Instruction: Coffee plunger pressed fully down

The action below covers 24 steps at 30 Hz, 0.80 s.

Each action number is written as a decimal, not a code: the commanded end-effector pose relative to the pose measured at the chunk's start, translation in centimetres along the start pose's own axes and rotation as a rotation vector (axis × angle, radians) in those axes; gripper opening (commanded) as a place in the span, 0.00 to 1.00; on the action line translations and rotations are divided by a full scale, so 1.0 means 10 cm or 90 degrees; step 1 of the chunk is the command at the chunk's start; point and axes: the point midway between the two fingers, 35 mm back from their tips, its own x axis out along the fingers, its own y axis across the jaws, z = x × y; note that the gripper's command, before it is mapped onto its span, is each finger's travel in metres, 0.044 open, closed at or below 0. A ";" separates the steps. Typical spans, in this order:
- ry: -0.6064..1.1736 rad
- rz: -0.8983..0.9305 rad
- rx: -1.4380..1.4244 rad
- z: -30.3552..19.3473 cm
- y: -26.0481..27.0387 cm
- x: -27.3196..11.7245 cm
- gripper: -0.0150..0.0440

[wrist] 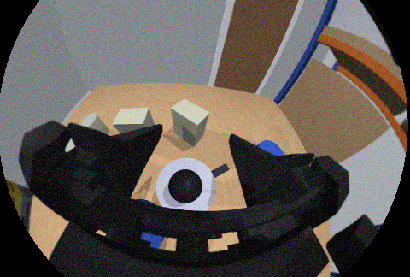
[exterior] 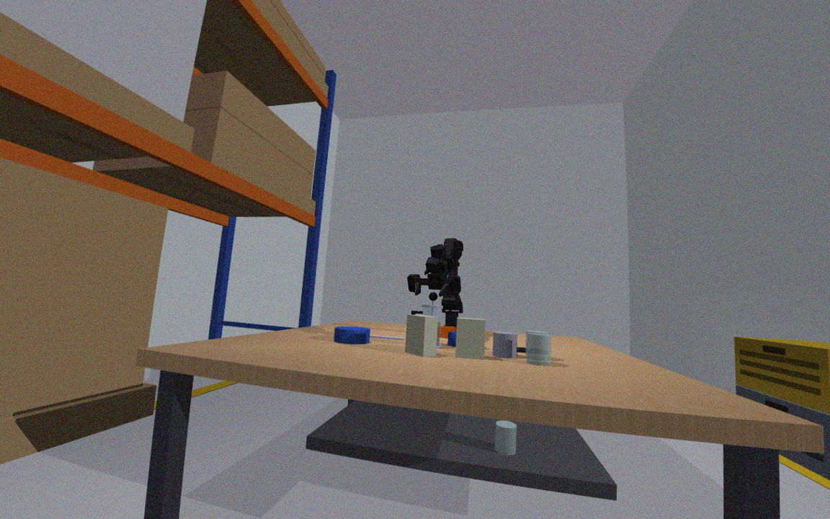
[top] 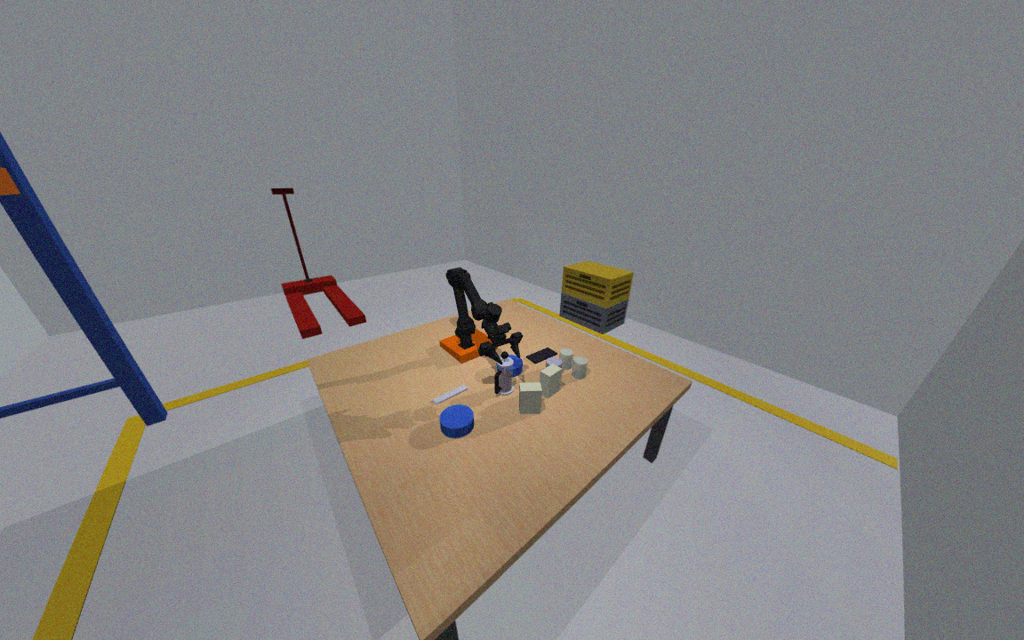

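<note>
The coffee press stands upright on the table, with its black handle at one side. Its round black plunger knob stands a little above the pale lid, with a short piece of rod showing between them. My gripper is open. Its fingers are spread to either side of the knob, with a gap on both sides in the wrist view. The plunger inside the press cannot be made out.
Two pale blocks stand close to the press. A blue disc and a white bar lie nearby. Another blue disc is just behind the press. Pale cylinders and a dark flat item lie beyond.
</note>
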 end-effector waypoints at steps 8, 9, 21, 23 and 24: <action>0.007 0.002 -0.003 0.25 0.03 -0.33 1.00; 0.009 0.003 -0.004 0.31 0.03 -0.44 1.00; 0.014 0.004 -0.007 0.42 0.05 -0.77 1.00; 0.014 0.004 -0.007 0.42 0.05 -0.77 1.00; 0.014 0.004 -0.007 0.42 0.05 -0.77 1.00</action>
